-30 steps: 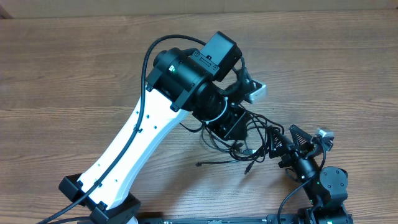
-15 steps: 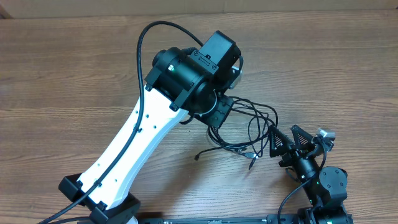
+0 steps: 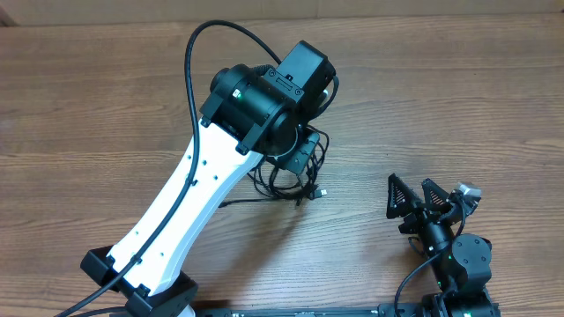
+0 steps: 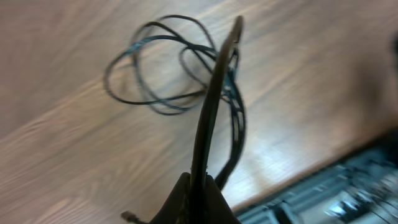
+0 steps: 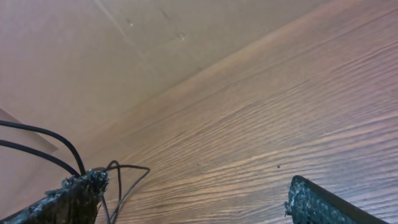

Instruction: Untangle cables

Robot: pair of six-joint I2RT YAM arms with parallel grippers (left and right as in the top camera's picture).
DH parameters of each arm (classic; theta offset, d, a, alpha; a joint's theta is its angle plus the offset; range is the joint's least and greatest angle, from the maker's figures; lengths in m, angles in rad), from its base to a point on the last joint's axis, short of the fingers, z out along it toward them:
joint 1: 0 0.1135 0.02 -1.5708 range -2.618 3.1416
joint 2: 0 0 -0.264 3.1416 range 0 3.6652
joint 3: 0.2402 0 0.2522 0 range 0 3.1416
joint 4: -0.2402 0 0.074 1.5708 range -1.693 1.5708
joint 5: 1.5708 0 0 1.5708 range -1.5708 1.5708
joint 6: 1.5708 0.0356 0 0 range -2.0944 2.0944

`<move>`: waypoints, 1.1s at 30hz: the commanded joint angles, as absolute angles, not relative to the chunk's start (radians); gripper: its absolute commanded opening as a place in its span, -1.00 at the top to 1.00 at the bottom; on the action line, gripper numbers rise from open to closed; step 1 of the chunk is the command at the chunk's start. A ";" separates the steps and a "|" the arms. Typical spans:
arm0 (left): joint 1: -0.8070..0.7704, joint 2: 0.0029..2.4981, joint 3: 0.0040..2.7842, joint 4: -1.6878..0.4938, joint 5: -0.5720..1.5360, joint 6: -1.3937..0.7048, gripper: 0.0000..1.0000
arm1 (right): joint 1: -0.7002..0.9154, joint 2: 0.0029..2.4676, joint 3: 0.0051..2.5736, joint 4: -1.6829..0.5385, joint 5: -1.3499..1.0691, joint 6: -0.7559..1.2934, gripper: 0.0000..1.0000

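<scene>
- Left gripper is clamped all the way shut. In the wrist view its two fingers are pressed into one thin dark edge.
- It's got the cables. A couple of thin black strands run into the closed fingers up near the tip, and the rest hangs off in loose loops against the wood.
- From overhead, that bundle sits about mid-table, tucked right under the left arm's black wrist, so part of it is hidden.
- One small plug end pokes out on the right side of the bundle. Another loose end trails out to the left, next to the white arm link.
- Right gripper is down at the near right corner with its jaws spread wide. Nothing's between them, just bare wooden table.
- The right wrist view agrees, with one fingertip at lower left and the other at lower right, and wood grain in the gap.
- The right gripper and the cable bundle are well apart and not touching.
</scene>
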State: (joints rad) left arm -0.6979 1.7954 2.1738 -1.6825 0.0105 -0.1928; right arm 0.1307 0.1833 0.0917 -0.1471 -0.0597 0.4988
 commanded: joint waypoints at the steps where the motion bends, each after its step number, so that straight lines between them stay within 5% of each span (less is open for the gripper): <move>1: -0.694 1.765 2.196 -1.640 0.290 -0.203 0.92 | 0.127 0.181 0.099 -0.125 -0.080 0.500 -0.93; 11: -0.702 1.765 2.196 -1.417 0.690 -0.202 0.91 | 0.127 0.181 0.099 -0.081 -0.159 0.495 -1.00; 20: -0.781 1.765 2.196 -1.340 0.675 -0.202 0.91 | 0.127 0.181 0.099 -0.081 -0.159 0.495 -1.00; 33: -0.856 1.765 2.196 -1.562 0.860 -0.202 0.92 | 0.127 0.181 0.099 -0.132 -0.073 0.496 -1.00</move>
